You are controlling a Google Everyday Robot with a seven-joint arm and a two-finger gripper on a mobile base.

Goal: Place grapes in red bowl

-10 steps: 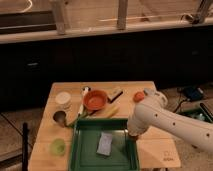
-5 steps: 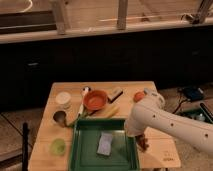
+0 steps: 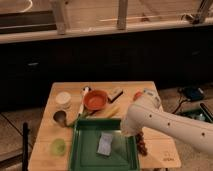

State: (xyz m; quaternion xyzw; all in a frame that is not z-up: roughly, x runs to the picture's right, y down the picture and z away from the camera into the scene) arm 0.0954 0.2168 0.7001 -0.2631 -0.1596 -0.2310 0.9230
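The grapes (image 3: 143, 146), lying on the counter (image 3: 46, 134) just right of the green tray (image 3: 79, 150), are best gripped mid-bunch by the tool (image 3: 136, 136), lowered beside them with its opening not discernible, then lifted across to the red bowl (image 3: 95, 100).

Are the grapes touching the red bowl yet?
Apart. The camera view shows the grapes at the right edge of the green tray, well away from the red bowl farther back. The gripper hangs low beside the grapes.
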